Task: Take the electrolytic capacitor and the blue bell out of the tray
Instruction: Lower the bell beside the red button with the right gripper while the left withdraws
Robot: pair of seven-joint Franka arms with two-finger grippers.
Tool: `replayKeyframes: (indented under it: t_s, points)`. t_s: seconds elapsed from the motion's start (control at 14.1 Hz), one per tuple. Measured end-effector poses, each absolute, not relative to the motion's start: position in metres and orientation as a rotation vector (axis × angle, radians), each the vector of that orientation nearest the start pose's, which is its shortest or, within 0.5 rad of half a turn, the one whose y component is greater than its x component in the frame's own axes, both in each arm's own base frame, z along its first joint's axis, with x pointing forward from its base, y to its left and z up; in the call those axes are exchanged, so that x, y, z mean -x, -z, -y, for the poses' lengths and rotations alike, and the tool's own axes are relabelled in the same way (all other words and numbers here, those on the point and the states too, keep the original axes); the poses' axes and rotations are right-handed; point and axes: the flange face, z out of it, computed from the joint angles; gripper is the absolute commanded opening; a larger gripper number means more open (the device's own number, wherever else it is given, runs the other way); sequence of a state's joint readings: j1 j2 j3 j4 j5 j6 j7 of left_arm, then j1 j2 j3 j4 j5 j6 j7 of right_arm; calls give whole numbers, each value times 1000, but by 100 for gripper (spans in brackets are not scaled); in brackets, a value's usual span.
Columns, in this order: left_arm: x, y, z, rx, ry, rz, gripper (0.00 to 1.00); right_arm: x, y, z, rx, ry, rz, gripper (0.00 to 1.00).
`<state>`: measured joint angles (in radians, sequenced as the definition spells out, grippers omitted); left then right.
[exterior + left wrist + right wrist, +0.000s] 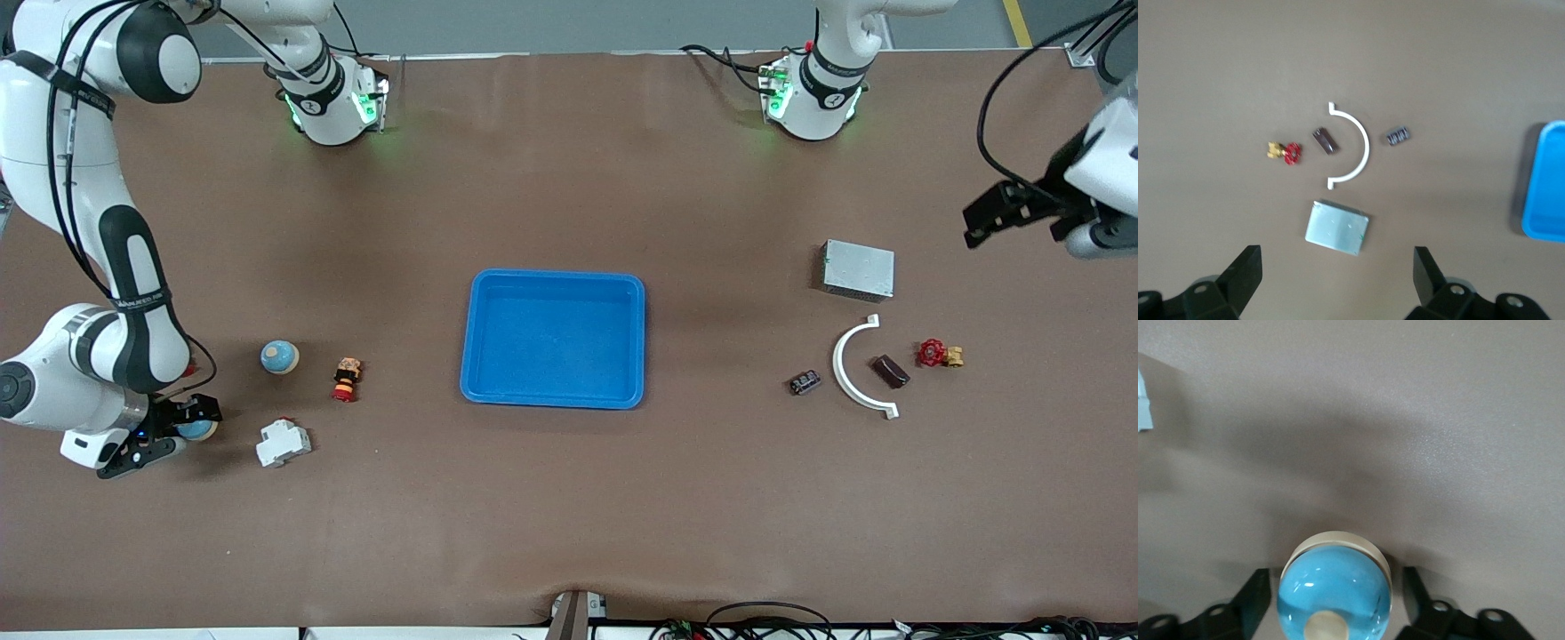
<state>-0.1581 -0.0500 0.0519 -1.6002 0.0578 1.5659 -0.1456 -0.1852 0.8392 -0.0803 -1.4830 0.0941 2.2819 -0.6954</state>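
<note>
Down at the right arm's end of the table, the blue bell (1335, 590) sits on the tabletop between the fingers (1251, 597) of the right gripper (158, 433), with small gaps on both sides, so the jaws look parted and nothing's held. The electrolytic capacitor (805, 382) lies toward the left arm's end, beside a white curved bracket (856, 369). Between them the tray (555, 396) has nothing in it, so I'd say both removals are basically done; only backing the right arm off remains. The left gripper (1338, 283) hangs wide open above a grey metal box (858, 269), on the move.
</note>
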Motion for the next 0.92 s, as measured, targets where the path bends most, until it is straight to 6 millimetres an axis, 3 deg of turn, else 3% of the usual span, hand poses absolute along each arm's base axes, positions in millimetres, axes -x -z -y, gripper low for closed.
replayKeyframes:
  t_s: [0.21, 0.42, 0.64, 0.78, 0.92]
  points:
    - [-516, -645, 51, 3101, 41, 65, 100, -692, -175, 176, 3059, -33, 608, 100]
    - [-510, -650, 59, 3102, 53, 47, 100, -703, -195, 171, 3048, -30, 624, 100]
    - [-509, -651, 77, 3101, 72, 16, 100, -720, -240, 147, 3019, -128, 577, 100]
    - [-508, -650, 87, 3103, 72, 7, 100, -730, -275, 117, 3045, -176, 488, 100]
    - [-509, -649, 82, 3106, 70, 23, 100, -737, -313, 83, 3087, -135, 382, 100]
